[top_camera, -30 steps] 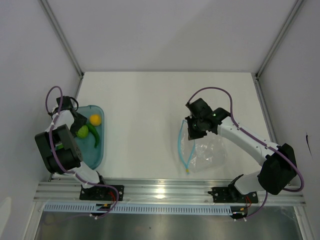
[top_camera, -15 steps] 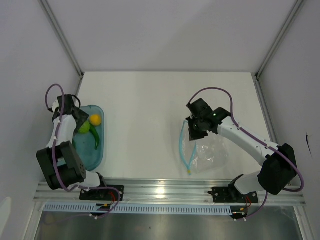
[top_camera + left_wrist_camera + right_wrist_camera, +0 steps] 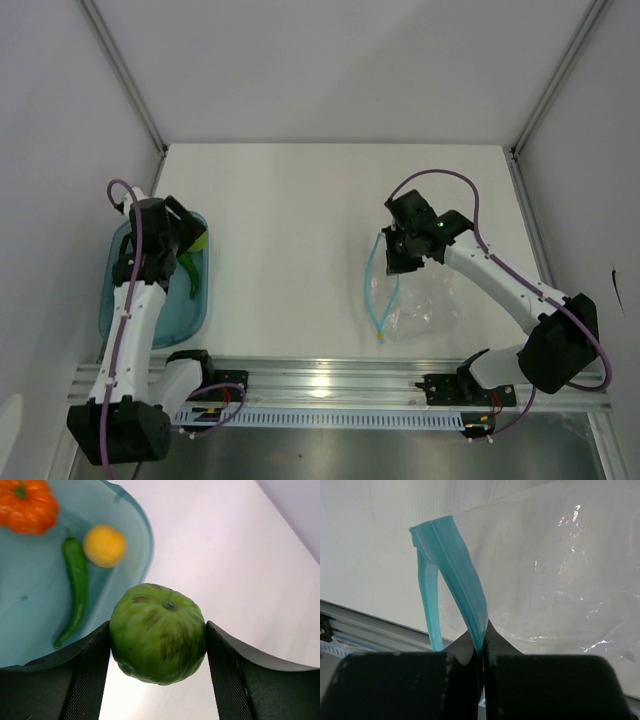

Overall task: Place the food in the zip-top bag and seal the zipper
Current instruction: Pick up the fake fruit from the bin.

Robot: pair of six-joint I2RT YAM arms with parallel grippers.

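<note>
Top view: the left fingers (image 3: 185, 238) were above the far right corner of the teal tray (image 3: 115, 305), clenched on a green round fruit (image 3: 199, 240); a slim green chili (image 3: 190, 280) lay in the tray beside them. Well apart on the right of the bench (image 3: 290, 200), the right fingers (image 3: 398, 255) pinched the zipper (image 3: 374, 295) of the clear zip-top bag (image 3: 425, 305), which trailed toward the near edge. Left wrist view: the fruit sat squarely between both pads, clear of the tray, with an orange fruit (image 3: 25, 505) and a yellow fruit (image 3: 104, 545) in the tray alongside the chili. A second green fruit was not seen. Right wrist view: the fingers were closed on the light blue strip, lifting it into a loop above the film. Judgement: the toy fruit appeared light, firm and smooth, best gripped across its widest part; the bag appeared thin, limp and slippery, so the stiffer zipper strip was the sound place to hold it.
</note>
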